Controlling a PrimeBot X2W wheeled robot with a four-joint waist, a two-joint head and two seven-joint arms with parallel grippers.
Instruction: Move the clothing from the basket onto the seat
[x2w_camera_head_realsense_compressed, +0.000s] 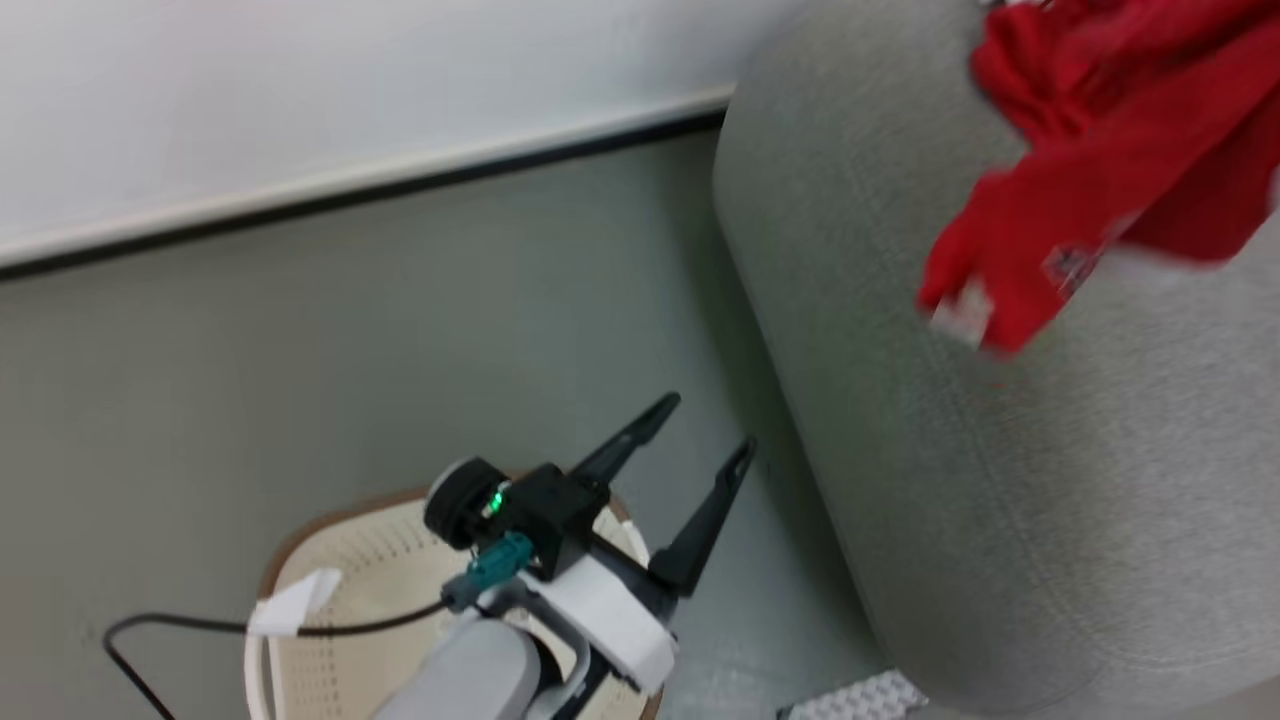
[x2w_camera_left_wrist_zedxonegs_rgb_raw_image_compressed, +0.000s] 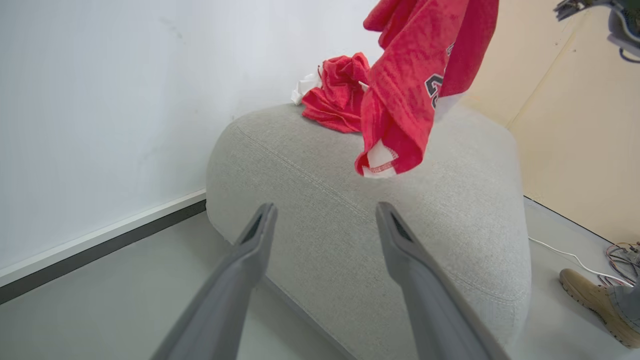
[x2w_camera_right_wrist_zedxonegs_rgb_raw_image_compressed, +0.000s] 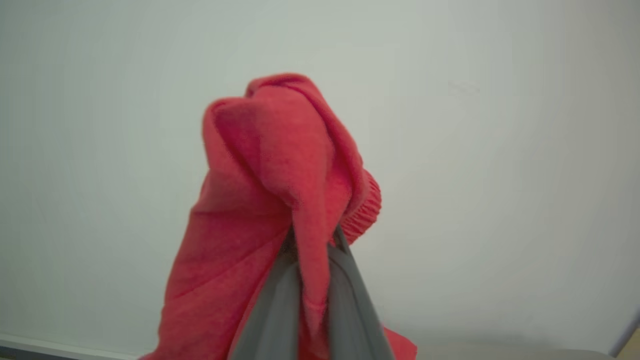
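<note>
In the right wrist view my right gripper (x2w_camera_right_wrist_zedxonegs_rgb_raw_image_compressed: 314, 241) is shut on a bunch of red clothing (x2w_camera_right_wrist_zedxonegs_rgb_raw_image_compressed: 280, 160), held up in front of a pale wall. Seen from the left wrist, that red garment (x2w_camera_left_wrist_zedxonegs_rgb_raw_image_compressed: 415, 90), with dark numerals, hangs above the grey seat (x2w_camera_left_wrist_zedxonegs_rgb_raw_image_compressed: 450, 215), its hem just over the cushion. A second red piece (x2w_camera_left_wrist_zedxonegs_rgb_raw_image_compressed: 337, 95) lies crumpled on the seat's far side. My left gripper (x2w_camera_head_realsense_compressed: 708, 425) is open and holds nothing. It hovers over the cream basket (x2w_camera_head_realsense_compressed: 330, 590), beside the seat (x2w_camera_head_realsense_compressed: 1000, 480). The hanging garment (x2w_camera_head_realsense_compressed: 1100, 150) is blurred in the head view. The basket's inside is mostly hidden by my arm.
A white wall with a dark baseboard (x2w_camera_head_realsense_compressed: 400, 190) runs behind the grey floor. A person's tan shoe (x2w_camera_left_wrist_zedxonegs_rgb_raw_image_compressed: 595, 300) and loose cables (x2w_camera_left_wrist_zedxonegs_rgb_raw_image_compressed: 620, 255) are on the floor past the seat. A black cable (x2w_camera_head_realsense_compressed: 180, 625) trails beside the basket.
</note>
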